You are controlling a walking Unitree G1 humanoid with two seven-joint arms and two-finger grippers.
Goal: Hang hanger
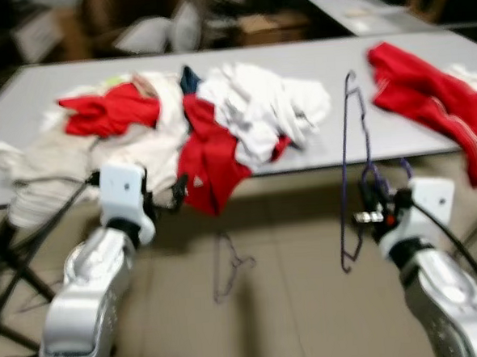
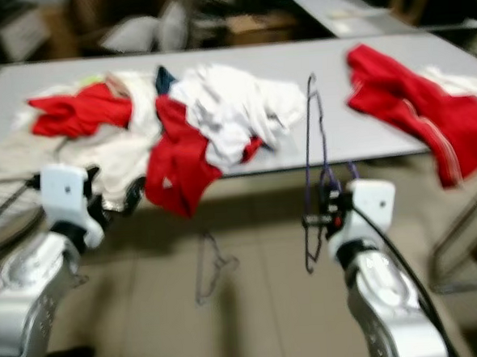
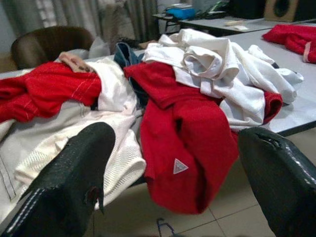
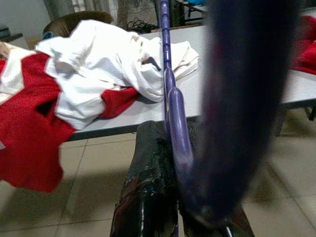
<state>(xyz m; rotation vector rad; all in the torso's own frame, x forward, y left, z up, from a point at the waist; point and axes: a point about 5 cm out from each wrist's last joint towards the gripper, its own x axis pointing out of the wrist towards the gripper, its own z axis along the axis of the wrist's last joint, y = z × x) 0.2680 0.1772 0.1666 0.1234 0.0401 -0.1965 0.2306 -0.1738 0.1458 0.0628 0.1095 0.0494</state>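
On the left, the left gripper hovers just below the edge of the long grey table, its two black fingers spread wide and empty. They face a heap of red, white and cream clothes, a red garment drooping over the table edge. On the tiled floor beneath lies a thin wire hanger. Further right, the right gripper is clamped on a thin purple wire hanger — it stands upright in the fingers, one shoulder end rising above the table edge in front of the tabletop. A red garment with white stripes sprawls at the table's right end.
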